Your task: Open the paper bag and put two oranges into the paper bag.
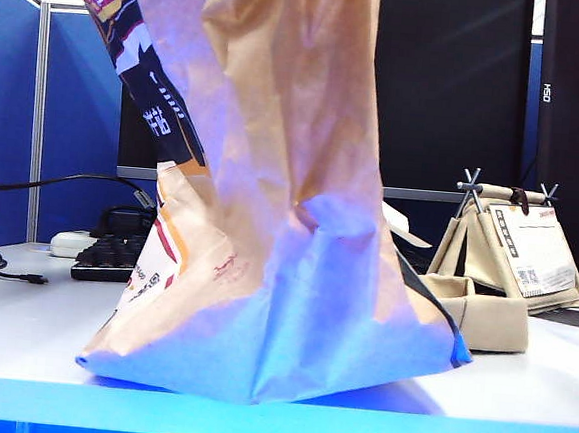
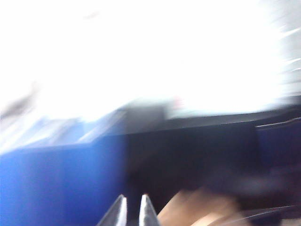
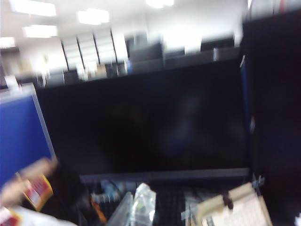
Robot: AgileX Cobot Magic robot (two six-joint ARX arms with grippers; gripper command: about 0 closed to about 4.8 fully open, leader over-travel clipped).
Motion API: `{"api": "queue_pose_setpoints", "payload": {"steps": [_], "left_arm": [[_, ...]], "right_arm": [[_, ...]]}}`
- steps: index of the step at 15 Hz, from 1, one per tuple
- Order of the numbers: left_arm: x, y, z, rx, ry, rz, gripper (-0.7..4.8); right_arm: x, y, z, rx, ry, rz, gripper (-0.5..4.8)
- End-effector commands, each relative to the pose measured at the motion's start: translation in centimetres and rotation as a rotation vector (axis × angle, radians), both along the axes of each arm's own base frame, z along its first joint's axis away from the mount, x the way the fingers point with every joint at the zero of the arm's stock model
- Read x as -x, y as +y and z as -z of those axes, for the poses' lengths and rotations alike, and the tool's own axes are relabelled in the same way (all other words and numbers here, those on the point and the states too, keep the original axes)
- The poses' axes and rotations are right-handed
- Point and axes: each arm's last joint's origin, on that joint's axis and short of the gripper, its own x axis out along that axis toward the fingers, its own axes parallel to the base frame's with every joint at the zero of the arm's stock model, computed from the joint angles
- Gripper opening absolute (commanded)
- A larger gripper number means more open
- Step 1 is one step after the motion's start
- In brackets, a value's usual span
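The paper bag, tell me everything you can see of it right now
The paper bag is large, crumpled brown kraft paper, standing upright on the white table and filling the middle of the exterior view. Its top runs out of frame, so its mouth is hidden. One side panel is printed black, red and yellow. Its base spreads wide. Behind it lies a beige folded tray; no gripper or orange shows there.

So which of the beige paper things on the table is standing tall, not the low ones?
The big crumpled paper bag at the front: it rises out of frame, while the folded tray and calendar stand stay low behind it.
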Motion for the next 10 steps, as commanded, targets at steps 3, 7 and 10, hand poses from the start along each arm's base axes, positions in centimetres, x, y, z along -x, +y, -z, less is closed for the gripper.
{"api": "queue_pose_setpoints", "payload": {"steps": [3,7,10], "left_arm": [[-5.3,1.4,10.0,0.179,0.330,-0.075,0.48],[-9.6,2.4,16.3,0.273,0.459,-0.101,0.48],[-11.6,2.8,21.5,0.334,0.600,-0.096,0.48]], "right_arm": [[-4.9,3.5,4.5,0.102,0.046,0.006,-0.05],[-9.5,6.8,12.1,0.280,0.269,0.000,-0.05],[-11.9,8.6,17.7,0.271,0.384,-0.005,-0.05]]}}
